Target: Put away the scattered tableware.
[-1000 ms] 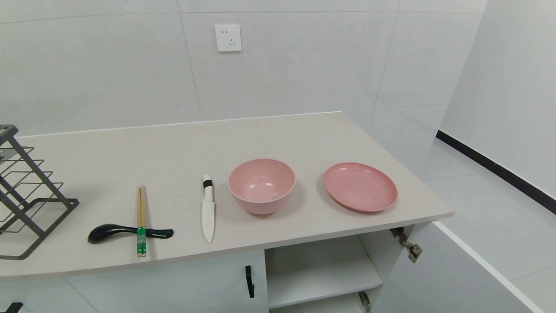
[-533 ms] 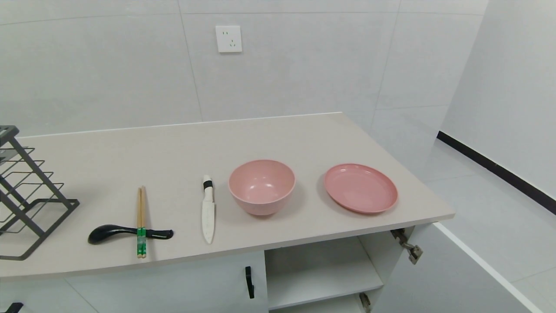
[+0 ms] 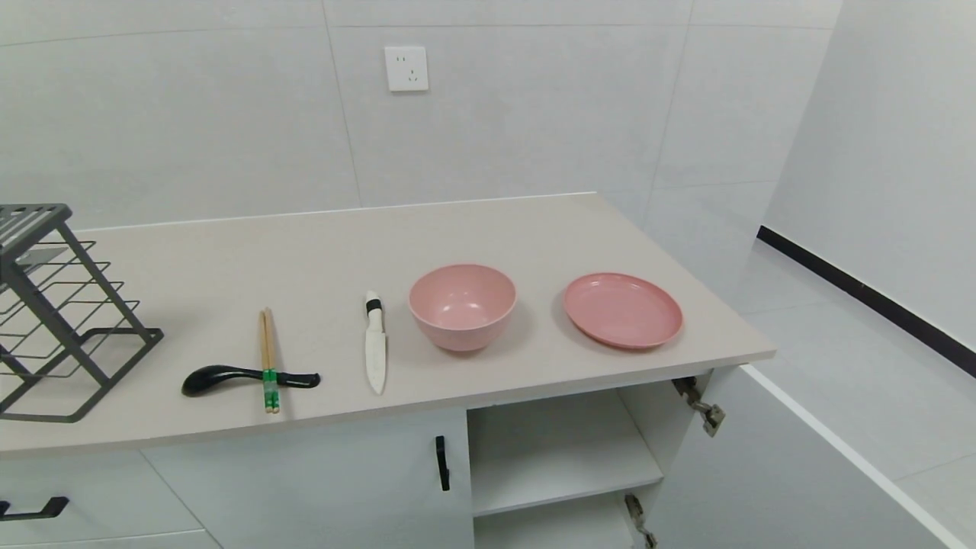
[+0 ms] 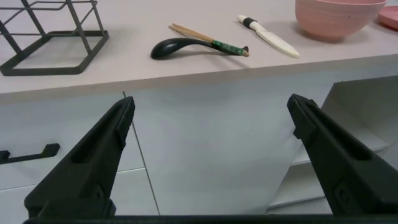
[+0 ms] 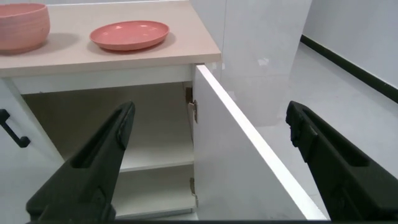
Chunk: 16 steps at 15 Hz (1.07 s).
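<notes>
Black fingers of the left gripper stand spread wide with nothing between them, before the closed white front of the cupboard. Below and just ahead of it, near the front edge of the worktop, lies the dark spoon with the chopsticks laid across its handle. The white knife lies a little to the robot's right of them, apart from both. The pink bowl stands upright beyond the knife on that side. The wire rack sits below and off to the robot's left of this gripper.

The right gripper is likewise spread and empty, facing the open half of the cupboard. The door swings out toward it, and a bare shelf lies ahead and below. The pink plate rests on the worktop below and beyond.

By this showing the task has barely begun. All five pieces lie on the worktop, none is in either gripper, and both arms hang above the counter's level. The open door is the one sign of readiness (a likely place for the bowl and plate, though that is a guess). Every pick and every placing is left to do.
</notes>
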Motion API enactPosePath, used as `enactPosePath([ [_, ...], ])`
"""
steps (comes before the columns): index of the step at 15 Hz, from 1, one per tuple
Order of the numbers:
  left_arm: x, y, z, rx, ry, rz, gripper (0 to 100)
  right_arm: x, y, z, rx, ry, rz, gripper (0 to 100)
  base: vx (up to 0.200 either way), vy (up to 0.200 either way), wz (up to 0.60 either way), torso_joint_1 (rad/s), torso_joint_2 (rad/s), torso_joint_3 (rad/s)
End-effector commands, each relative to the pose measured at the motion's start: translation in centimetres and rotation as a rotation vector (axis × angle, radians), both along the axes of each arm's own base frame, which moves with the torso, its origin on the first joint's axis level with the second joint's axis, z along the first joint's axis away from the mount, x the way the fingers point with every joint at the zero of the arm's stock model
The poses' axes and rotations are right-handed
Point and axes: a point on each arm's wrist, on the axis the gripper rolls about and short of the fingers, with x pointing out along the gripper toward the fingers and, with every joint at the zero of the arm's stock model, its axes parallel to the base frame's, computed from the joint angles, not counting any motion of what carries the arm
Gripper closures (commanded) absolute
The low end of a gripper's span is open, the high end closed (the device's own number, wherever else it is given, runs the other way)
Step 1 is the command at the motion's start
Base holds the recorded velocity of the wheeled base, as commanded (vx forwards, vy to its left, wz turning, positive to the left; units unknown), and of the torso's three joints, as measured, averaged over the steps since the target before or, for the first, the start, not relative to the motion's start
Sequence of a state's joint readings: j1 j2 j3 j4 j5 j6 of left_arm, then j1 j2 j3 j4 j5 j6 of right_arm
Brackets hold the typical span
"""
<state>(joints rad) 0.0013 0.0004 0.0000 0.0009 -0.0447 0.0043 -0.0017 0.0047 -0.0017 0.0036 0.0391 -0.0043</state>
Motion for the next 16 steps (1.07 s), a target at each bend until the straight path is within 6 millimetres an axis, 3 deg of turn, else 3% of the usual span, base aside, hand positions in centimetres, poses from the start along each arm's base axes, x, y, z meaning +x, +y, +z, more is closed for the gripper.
enactPosePath([
  [1, 0.0, 0.0, -0.01, 0.0, 0.0, -0.001, 0, 0.01, 0.0, 0.0, -0.006, 0.001, 0.001, 0, 0.0, 0.0, 0.0, 0.0, 0.0, 0.0],
  [4, 0.0, 0.0, -0.01, 0.0, 0.0, -0.001, 0, 0.02, 0.0, -0.05, 0.003, 0.004, -0.001, 0, 0.0, 0.0, 0.0, 0.126, -0.22, -0.111],
  [14, 0.0, 0.0, -0.01, -0.001, 0.0, -0.001, 0, 0.01, 0.0, -0.01, -0.002, 0.003, 0.001, 0, 0.0, 0.0, 0.0, 0.283, -0.54, -0.259],
  [16, 0.0, 0.0, -0.01, -0.001, 0.0, -0.001, 0, 0.01, 0.0, -0.01, 0.001, 0.003, 0.001, 0, 0.0, 0.0, 0.0, 0.088, -0.16, -0.085],
])
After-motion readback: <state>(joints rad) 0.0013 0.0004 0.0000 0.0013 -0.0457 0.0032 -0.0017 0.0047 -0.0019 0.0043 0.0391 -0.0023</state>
